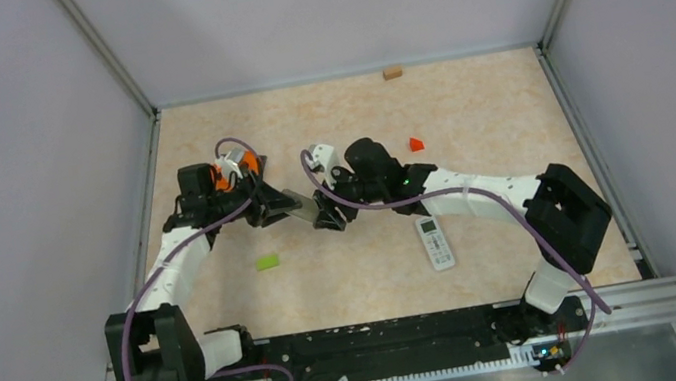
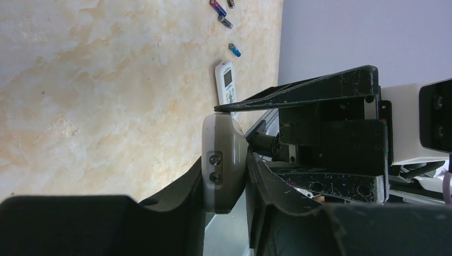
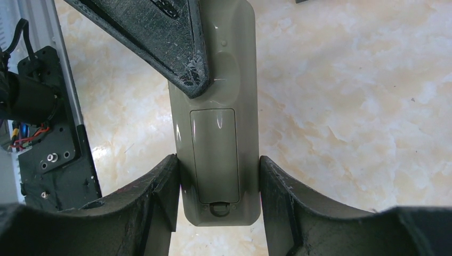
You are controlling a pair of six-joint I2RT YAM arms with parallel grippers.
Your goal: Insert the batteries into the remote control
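Currently we hold the grey-beige plastic remote control [image 3: 221, 133] in both grippers at once, above the marbled beige tabletop [image 3: 346, 106]. Our right gripper [image 3: 218, 194] is closed to the remote's width, its pads pressing the two long edges. The rectangular battery cover [image 3: 215, 154] sits directly between those jaws, facing the wrist camera, and it is not yet off. Our left gripper [image 2: 224, 162] is narrowed to the remote's thickness and clamps the front and back faces, one finger lying flat just beyond the cover. The batteries [image 2: 225, 21], small dark cylinders with one blue, lie on the table well ahead of the left jaws, past a white remote with a display [image 2: 226, 82].

We judge the risk to lie in the shared grip. If the arms pull or twist unevenly, the smooth shell may slip. The right pads squeezing beside the cover may pin it shut. Freeing one gripper to fetch batteries leaves the remote held at one end only, so it may tilt.
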